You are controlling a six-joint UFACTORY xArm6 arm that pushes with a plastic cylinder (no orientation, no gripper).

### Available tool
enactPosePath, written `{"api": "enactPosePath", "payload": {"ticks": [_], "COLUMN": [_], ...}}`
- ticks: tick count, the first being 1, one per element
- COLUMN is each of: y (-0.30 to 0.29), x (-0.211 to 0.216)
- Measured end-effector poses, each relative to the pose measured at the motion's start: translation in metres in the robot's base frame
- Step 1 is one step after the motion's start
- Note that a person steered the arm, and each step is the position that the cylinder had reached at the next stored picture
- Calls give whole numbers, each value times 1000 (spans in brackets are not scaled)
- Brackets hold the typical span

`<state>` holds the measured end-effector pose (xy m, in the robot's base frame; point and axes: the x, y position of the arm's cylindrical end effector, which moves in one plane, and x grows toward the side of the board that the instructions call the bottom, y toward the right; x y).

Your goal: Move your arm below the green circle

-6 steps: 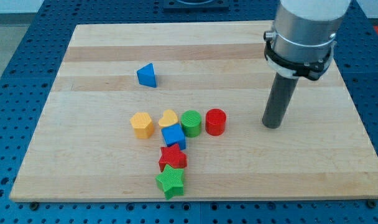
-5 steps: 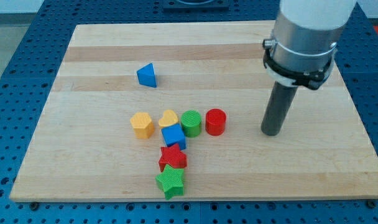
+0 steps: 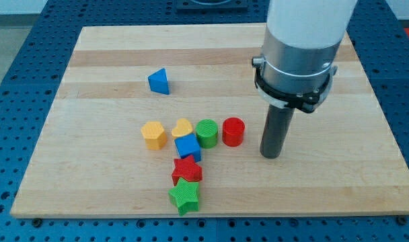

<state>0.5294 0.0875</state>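
My tip (image 3: 271, 155) rests on the pale wooden board (image 3: 90, 81), holding nothing, right of the red cylinder block (image 3: 233, 132). The green circular block (image 3: 206, 133) sits between that and the yellow heart block (image 3: 183, 128); bare wood lies below it.

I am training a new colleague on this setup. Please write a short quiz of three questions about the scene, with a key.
1. True or false: my tip touches the red cylinder.
2. Which block lies directly at the view's left of the green circle? A) blue triangle B) yellow heart C) green star
3. Fill in: the block nearest the view's bottom is the ____.

Key:
1. False; my tip stands apart, to the view's right of it.
2. B, the yellow heart.
3. green star.
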Motion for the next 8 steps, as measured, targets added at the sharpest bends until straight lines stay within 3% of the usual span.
{"api": "enactPosePath", "payload": {"ticks": [8], "y": [-36], "x": [13]}}
